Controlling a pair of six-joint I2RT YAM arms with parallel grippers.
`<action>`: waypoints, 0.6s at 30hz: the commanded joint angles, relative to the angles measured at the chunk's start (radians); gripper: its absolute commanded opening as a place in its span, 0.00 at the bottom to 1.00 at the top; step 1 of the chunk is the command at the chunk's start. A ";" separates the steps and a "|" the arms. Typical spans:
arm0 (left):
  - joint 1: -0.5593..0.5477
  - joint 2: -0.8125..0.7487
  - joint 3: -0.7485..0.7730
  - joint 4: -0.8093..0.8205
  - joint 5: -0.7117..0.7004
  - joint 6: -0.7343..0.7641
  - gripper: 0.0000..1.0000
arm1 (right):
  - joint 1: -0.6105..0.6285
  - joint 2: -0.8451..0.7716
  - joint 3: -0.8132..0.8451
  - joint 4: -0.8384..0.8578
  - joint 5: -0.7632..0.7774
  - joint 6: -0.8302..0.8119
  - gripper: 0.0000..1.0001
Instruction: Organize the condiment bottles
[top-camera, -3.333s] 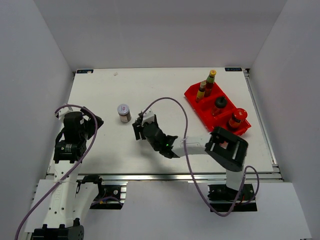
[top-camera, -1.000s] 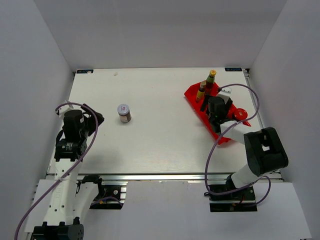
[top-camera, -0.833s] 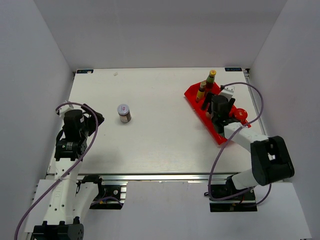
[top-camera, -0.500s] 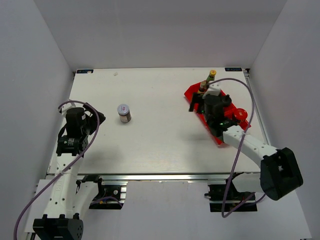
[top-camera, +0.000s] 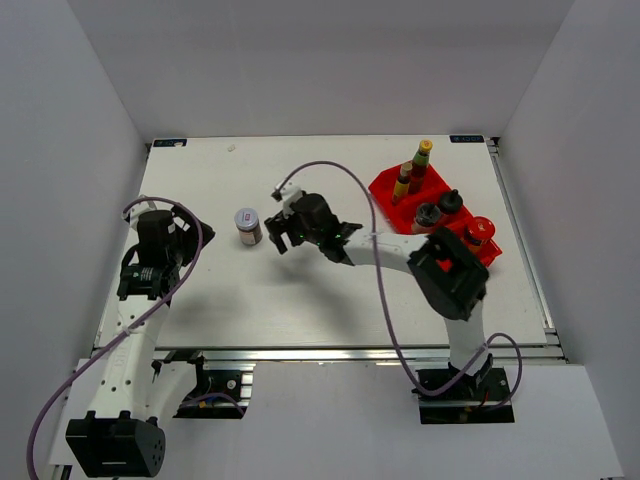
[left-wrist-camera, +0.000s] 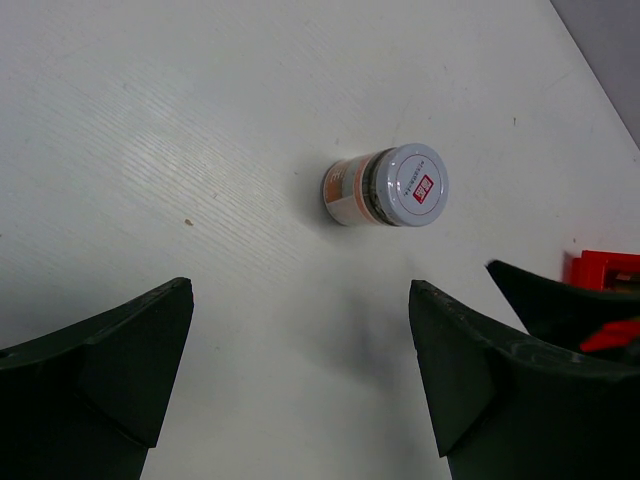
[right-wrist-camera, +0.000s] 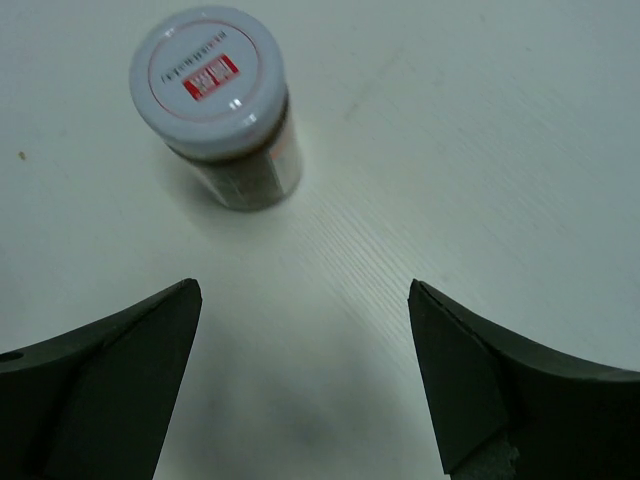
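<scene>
A white-lidded jar (top-camera: 248, 225) stands alone on the left half of the table. It also shows in the left wrist view as the jar (left-wrist-camera: 390, 187), and the right wrist view has the jar (right-wrist-camera: 220, 100) just ahead of the fingers. My right gripper (top-camera: 278, 232) (right-wrist-camera: 300, 290) is open and empty, just right of the jar and not touching it. My left gripper (top-camera: 192, 238) (left-wrist-camera: 300, 290) is open and empty, left of the jar. In the red bin (top-camera: 395, 218) stand two slim sauce bottles (top-camera: 411, 172), two black-capped shakers (top-camera: 438, 209) and a red-lidded jar (top-camera: 478, 232).
The red bin lies diagonally at the table's back right. The right arm (top-camera: 390, 245) stretches across the table's middle, with its purple cable looping above it. A dark fingertip of the right gripper (left-wrist-camera: 545, 300) and a corner of the bin (left-wrist-camera: 605, 268) show in the left wrist view.
The right gripper left the bin, where a second black-capped shaker now stands, and swung left across the table to the white-lidded jar. The left arm shifted slightly.
</scene>
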 joint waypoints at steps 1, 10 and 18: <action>0.000 -0.022 -0.002 0.009 0.005 0.004 0.98 | 0.027 0.145 0.194 0.022 -0.086 -0.053 0.89; 0.000 -0.037 0.008 -0.002 0.002 0.009 0.98 | 0.056 0.432 0.561 -0.048 -0.062 0.041 0.89; 0.000 -0.045 0.006 -0.010 0.002 0.013 0.98 | 0.064 0.596 0.779 -0.033 -0.007 0.142 0.84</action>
